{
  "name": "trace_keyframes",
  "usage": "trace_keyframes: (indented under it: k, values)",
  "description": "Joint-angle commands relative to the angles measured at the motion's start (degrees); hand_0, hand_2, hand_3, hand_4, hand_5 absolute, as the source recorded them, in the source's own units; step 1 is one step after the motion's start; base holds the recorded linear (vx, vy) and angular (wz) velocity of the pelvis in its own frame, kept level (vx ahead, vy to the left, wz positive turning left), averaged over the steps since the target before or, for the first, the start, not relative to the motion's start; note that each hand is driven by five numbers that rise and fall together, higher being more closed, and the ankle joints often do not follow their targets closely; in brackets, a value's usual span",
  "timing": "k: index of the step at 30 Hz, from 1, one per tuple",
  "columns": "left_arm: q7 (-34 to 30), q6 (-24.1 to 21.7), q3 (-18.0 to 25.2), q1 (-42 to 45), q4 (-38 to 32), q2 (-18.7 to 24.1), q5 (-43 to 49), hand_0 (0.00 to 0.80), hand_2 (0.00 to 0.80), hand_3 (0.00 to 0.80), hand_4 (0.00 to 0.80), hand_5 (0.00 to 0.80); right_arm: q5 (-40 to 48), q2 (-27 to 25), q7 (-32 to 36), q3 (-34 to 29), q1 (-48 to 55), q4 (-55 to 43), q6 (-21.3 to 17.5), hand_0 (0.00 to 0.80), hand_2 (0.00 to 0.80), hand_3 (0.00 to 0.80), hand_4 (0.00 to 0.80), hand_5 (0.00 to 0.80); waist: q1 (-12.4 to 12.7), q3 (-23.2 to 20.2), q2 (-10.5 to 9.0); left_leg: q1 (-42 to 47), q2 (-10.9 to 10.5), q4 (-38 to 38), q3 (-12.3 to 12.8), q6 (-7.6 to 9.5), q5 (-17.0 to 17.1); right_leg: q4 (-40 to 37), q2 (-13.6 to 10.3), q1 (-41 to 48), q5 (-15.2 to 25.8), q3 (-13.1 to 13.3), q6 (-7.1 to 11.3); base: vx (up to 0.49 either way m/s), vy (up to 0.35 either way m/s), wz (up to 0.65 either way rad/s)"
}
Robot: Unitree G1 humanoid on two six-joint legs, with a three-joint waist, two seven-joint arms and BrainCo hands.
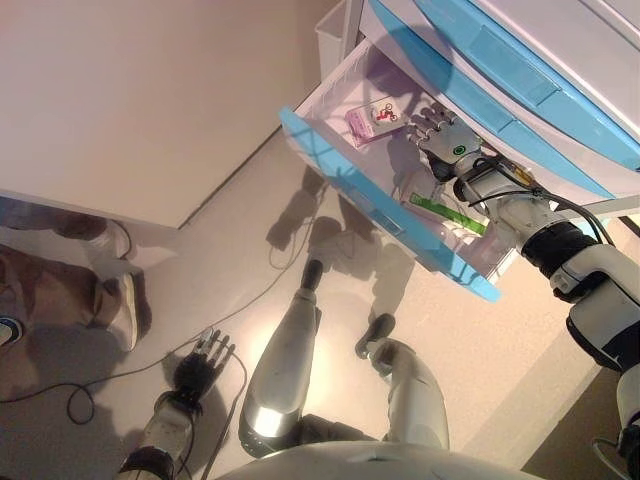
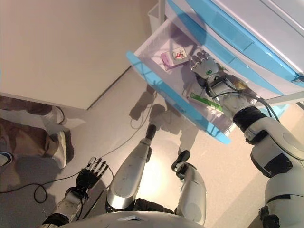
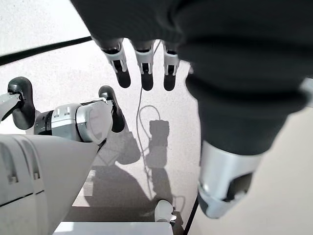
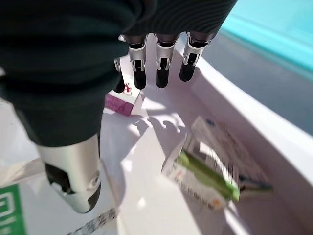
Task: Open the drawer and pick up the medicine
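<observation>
The white drawer with a blue front (image 1: 380, 205) stands pulled out of the cabinet (image 1: 520, 70). A pink medicine box (image 1: 365, 122) lies at its far end, also visible in the right wrist view (image 4: 120, 104). A green-and-white box (image 4: 203, 178) lies nearer the middle (image 1: 447, 212). My right hand (image 1: 440, 135) is inside the drawer between the two boxes, fingers (image 4: 161, 63) straight and holding nothing. The fingertips hover just short of the pink box. My left hand (image 1: 200, 370) hangs low at my side, open over the floor (image 3: 142, 63).
More blue-fronted drawers (image 1: 500, 55) sit shut above the open one. A small white bin (image 1: 330, 35) stands beside the cabinet. A person's legs and shoes (image 1: 100, 300) are at the left, by a pale wall (image 1: 130, 100).
</observation>
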Motion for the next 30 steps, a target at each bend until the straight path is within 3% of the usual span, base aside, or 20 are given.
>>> trace_keyframes:
  k: [1, 5, 16, 30]
  values:
    - [0.4, 0.4, 1.1, 4.2, -1.3, 1.2, 0.6, 0.0, 0.0, 0.0, 0.0, 0.0, 6.6, -1.9, 2.9, -3.2, -1.4, -4.5, -4.0, 0.0, 0.0, 0.0, 0.0, 0.0, -0.6, -1.2, -1.48, 1.2, -2.9, 2.5, 2.5, 3.19, -9.2, -1.2, 0.9, -1.3, 6.3, 2.0, 3.99, 0.0, 0.0, 0.0]
    - [0.6, 0.5, 1.5, 3.7, -1.4, 0.9, 0.6, 0.0, 0.0, 0.0, 0.0, 0.0, 11.0, -1.5, 8.6, -4.4, 1.0, -7.1, -10.2, 0.0, 0.0, 0.0, 0.0, 0.0, -1.1, -1.2, -1.56, 1.2, -2.8, 2.4, 2.8, 3.11, -9.2, -1.4, 0.9, -1.3, 6.1, 2.3, 3.81, -0.005, 0.003, -0.01]
    - [-0.1, -0.8, 0.8, 3.2, 0.3, 0.2, -0.9, 0.0, 0.0, 0.0, 0.0, 0.0, 15.6, -0.4, 11.2, -5.9, 6.3, -13.9, -19.3, 0.0, 0.0, 0.0, 0.0, 0.0, -2.3, -1.2, -1.21, 0.8, -3.1, 1.9, 2.8, 2.94, -8.9, -1.2, 1.2, -2.1, 5.7, 3.0, 3.57, -0.001, 0.0, -0.01]
    - [-1.3, -1.8, -0.1, 2.6, 1.5, -0.7, -1.1, 0.0, 0.0, 0.0, 0.0, 0.0, 17.9, 0.6, 14.8, -5.6, 9.9, -18.9, -21.7, 0.0, 0.0, 0.0, 0.0, 0.0, -2.8, -1.2, -1.19, 0.0, -3.2, 2.5, 3.1, 2.68, -8.9, -1.0, 1.5, -2.9, 5.2, 3.1, 3.24, -0.001, 0.0, 0.0]
